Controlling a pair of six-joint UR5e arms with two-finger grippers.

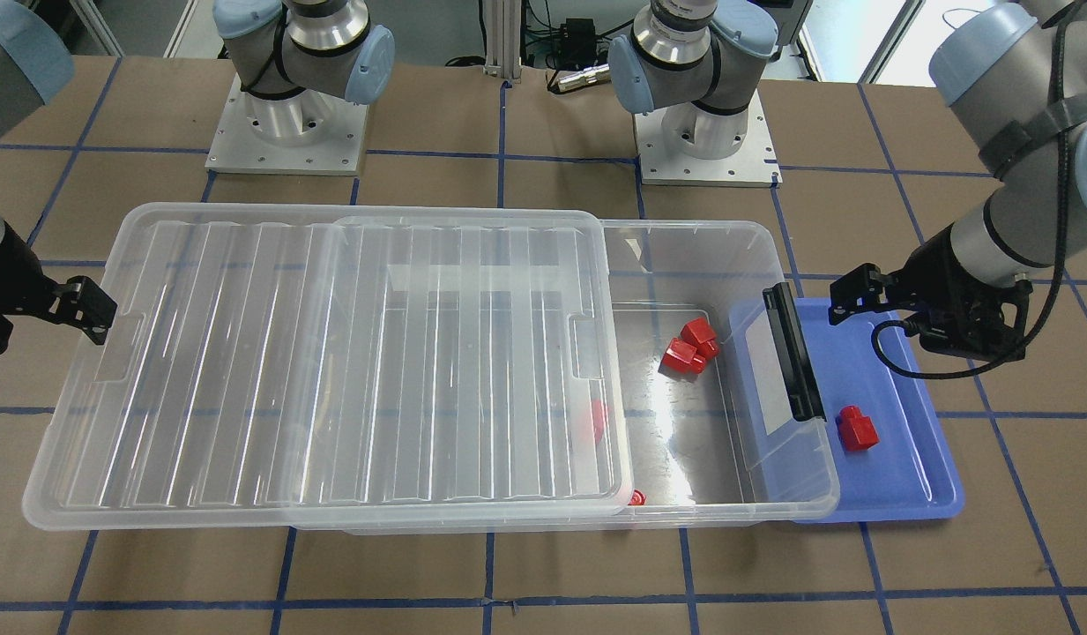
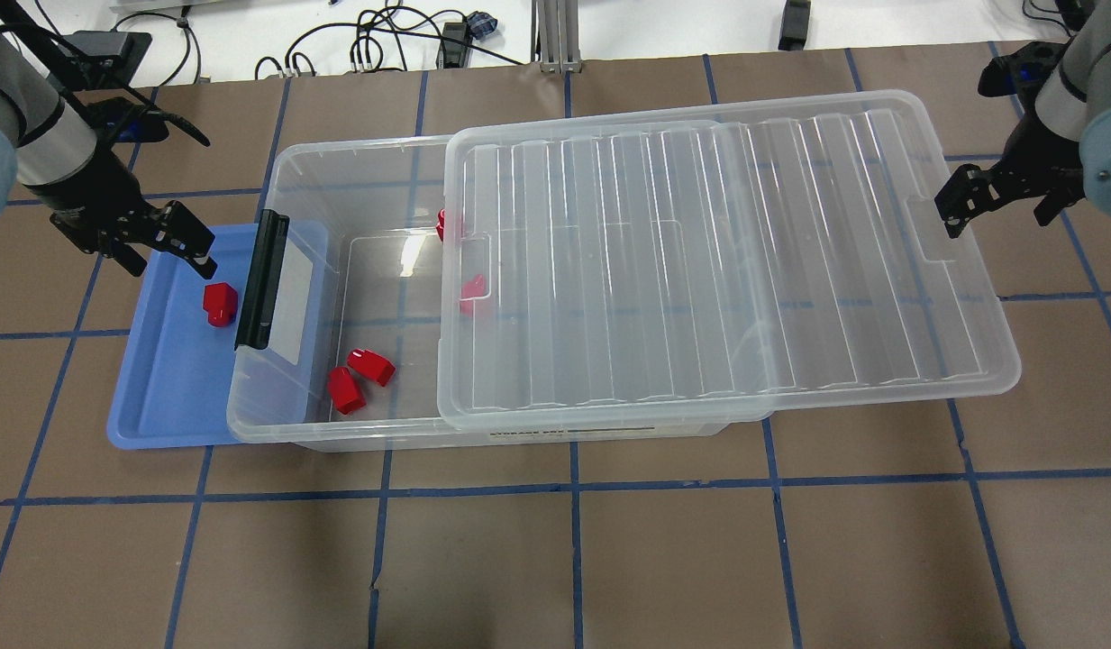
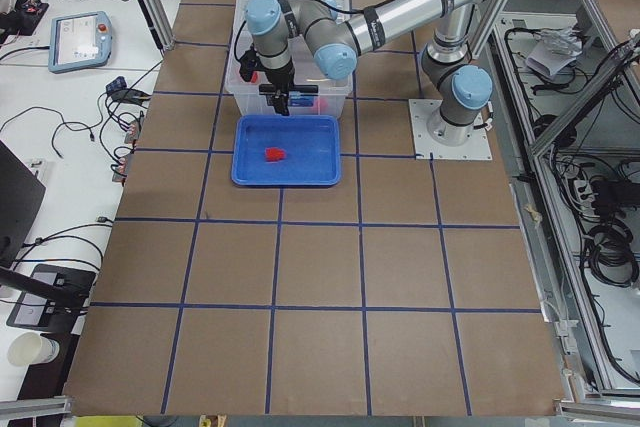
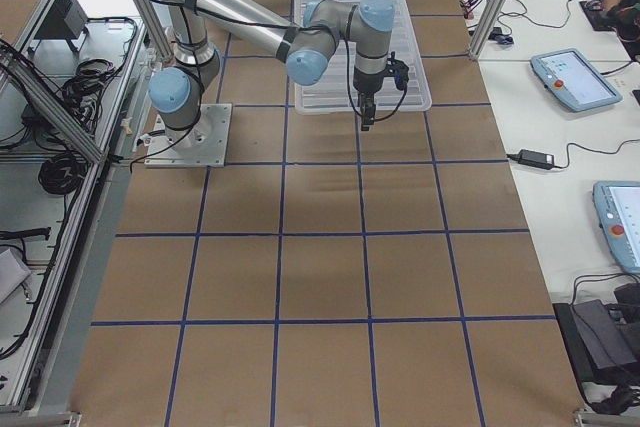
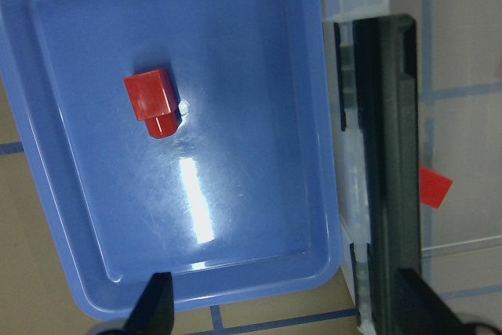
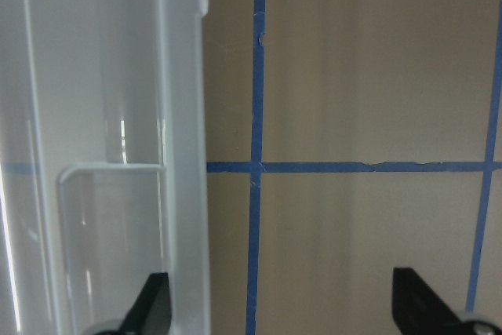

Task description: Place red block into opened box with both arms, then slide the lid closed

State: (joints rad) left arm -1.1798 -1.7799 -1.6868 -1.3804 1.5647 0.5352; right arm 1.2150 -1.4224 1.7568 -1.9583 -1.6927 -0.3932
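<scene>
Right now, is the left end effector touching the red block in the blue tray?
Apart. Left wrist view shows bare blue tray between the red block and the open left end effector.

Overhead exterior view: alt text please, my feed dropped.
A clear box sits with its lid slid partly open, two red blocks lying in the uncovered end. Another red block lies on a blue tray near the open left gripper; the open right gripper hovers at the lid's outer edge.
</scene>
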